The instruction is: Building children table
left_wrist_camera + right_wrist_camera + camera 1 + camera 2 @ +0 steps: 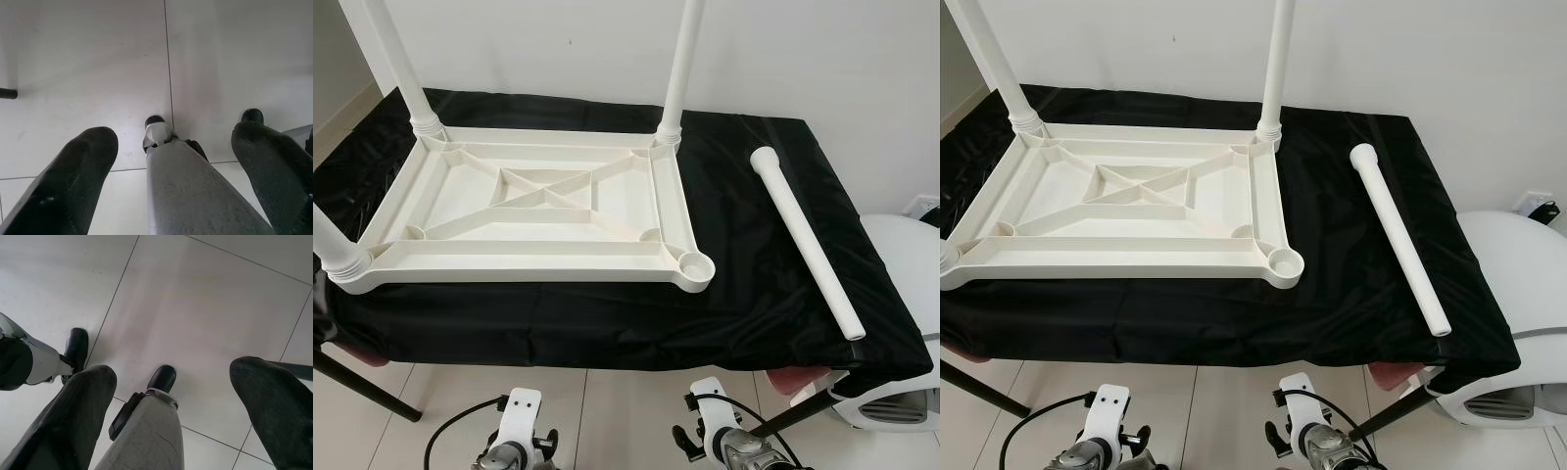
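Legs stand in three corners of the upturned white tabletop, which fills the left and centre of the frame on the black-covered worktop: one at the far left edge, one at the upper left, one at upper centre. The fourth corner, lower centre of the frame, shows you a bare round socket. To its right, well apart, the loose leg lies slantwise on the cloth, its wider end toward the wall and its narrow end near the worktop's front edge.

Both arms hang low at the bottom of the frame. Your left gripper points at the tiled floor with fingers spread wide and holding nothing; your right gripper does the same, fingers wide.

Watch the loose leg: it is round and smooth, so I'd expect a glancing touch to roll it off the front edge. Which end fits the socket I can't tell for sure. Pressing it in off-axis could jam it or push the tabletop across the slippery cloth.
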Available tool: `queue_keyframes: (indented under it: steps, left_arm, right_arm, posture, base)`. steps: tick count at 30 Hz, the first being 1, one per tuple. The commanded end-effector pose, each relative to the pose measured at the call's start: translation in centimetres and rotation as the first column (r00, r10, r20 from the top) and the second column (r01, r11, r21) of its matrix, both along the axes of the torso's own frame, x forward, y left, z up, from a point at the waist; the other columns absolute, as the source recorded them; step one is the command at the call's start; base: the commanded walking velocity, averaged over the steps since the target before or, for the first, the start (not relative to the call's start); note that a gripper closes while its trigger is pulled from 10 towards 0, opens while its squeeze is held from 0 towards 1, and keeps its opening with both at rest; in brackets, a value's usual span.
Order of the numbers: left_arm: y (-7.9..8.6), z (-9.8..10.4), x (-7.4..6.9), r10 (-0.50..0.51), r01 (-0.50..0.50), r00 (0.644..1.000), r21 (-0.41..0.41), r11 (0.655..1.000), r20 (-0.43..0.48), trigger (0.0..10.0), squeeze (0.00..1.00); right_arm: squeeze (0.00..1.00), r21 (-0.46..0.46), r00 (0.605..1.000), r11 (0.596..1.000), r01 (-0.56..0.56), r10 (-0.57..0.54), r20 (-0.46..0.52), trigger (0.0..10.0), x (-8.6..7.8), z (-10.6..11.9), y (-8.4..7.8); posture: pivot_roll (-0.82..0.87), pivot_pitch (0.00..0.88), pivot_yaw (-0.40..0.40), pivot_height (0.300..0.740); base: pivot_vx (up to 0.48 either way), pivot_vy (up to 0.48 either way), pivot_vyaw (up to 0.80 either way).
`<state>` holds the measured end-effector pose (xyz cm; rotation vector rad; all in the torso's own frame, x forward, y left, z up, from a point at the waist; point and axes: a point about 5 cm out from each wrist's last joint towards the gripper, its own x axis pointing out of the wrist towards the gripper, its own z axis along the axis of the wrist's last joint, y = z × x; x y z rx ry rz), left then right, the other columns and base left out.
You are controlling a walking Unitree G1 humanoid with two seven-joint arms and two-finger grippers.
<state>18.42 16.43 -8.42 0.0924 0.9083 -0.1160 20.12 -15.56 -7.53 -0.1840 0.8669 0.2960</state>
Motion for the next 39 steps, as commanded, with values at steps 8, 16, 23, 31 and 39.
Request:
queue_keyframes:
  steps: [8, 16, 23, 31, 39]
  left_arm:
    - [0.17, -0.55, -1.09, -0.012, 0.011, 0.998, -0.015, 1.0, -0.056, 10.0, 0.0]
    - [0.28, -0.61, -1.22, 0.003, -0.004, 0.998, -0.022, 1.0, -0.064, 10.0, 0.0]
    - [0.26, -0.55, -1.09, 0.003, -0.005, 0.998, -0.025, 1.0, -0.061, 10.0, 0.0]
    - [0.34, -0.52, -1.04, 0.015, -0.017, 0.998, -0.032, 0.999, -0.056, 10.0, 0.0]
    - [0.47, -0.42, -0.85, 0.022, -0.024, 0.999, -0.035, 0.999, -0.048, 10.0, 0.0]
  right_arm:
    - [0.0, 0.019, 0.999, 1.0, 0.017, -0.016, -0.033, 10.0, -0.62, -0.37, 0.1]
    - [0.0, 0.024, 0.999, 1.0, 0.018, -0.017, -0.036, 10.0, -0.73, -0.42, 0.1]
    - [0.0, 0.024, 0.999, 1.0, 0.017, -0.016, -0.035, 10.0, -0.69, -0.4, 0.17]
    - [0.0, 0.016, 0.999, 1.0, 0.006, -0.005, -0.033, 10.0, -0.64, -0.39, 0.26]
    - [0.0, 0.019, 1.0, 1.0, 0.008, -0.008, -0.029, 10.0, -0.58, -0.35, 0.33]
  posture:
    - [0.05, 0.0, -0.013, 0.74]
    - [0.05, 0.0, -0.014, 0.74]
    - [0.06, 0.0, -0.015, 0.74]
    - [0.07, 0.0, -0.019, 0.74]
    - [0.07, 0.0, -0.021, 0.74]
  base:
    - [0.0, 0.0, 0.0]
    - [0.0, 0.0, 0.0]
    - [0.0, 0.0, 0.0]
    - [0.0, 0.0, 0.0]
    - [0.0, 0.0, 0.0]
